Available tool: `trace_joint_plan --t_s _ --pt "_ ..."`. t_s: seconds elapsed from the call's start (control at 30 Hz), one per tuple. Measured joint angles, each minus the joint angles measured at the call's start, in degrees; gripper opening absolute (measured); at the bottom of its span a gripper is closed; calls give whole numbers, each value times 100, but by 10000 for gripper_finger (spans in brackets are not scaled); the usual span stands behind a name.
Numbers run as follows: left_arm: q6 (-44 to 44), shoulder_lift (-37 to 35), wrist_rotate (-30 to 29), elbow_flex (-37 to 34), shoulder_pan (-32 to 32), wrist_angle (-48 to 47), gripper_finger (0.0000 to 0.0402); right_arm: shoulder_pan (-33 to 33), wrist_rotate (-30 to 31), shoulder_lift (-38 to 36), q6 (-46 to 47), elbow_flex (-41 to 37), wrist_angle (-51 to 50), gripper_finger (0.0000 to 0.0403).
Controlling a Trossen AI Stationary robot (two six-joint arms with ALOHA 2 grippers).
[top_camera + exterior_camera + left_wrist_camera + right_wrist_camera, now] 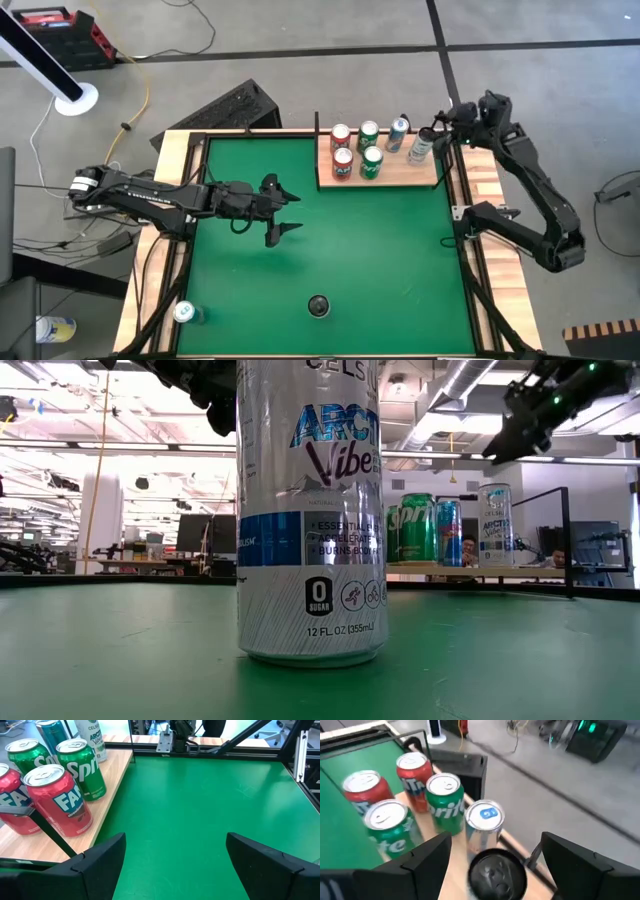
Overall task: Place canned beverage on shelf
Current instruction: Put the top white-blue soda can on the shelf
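We count six cans on the shelf [420, 178]: two red Fanta cans [341, 136], two green Sprite cans [369, 133], one blue-topped can [398, 130] and one silver Celsius can [421, 146]. We spot one more silver can [184, 313] standing alone on the green table [380, 260]. Two arms, two grippers: left gripper [292, 212], right gripper [447, 122].

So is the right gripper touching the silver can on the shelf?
Apart. The right wrist view shows the right gripper open, with gaps on both sides of the silver can.
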Motion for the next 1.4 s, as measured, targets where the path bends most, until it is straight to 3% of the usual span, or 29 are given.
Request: trace_joint_plan --t_s 0.1,0.2,0.4,0.57,1.3,1.4 --pt "10 0 -60 0 -1 0 329 148 234 312 105 542 -763 330" --pt "17 0 -130 0 0 25 329 471 892 769 324 990 -1332 330" --pt "19 0 -209 0 0 49 329 1035 2075 1604 1153 1845 -2234 330" --pt "21 0 -338 0 0 50 329 1251 2616 1994 1542 2246 -2607 331" --pt "173 0 -304 0 0 46 329 1609 2768 2276 2400 2232 -2924 331" --pt "173 0 -304 0 0 46 329 1762 3030 2276 2491 2232 -2918 331"
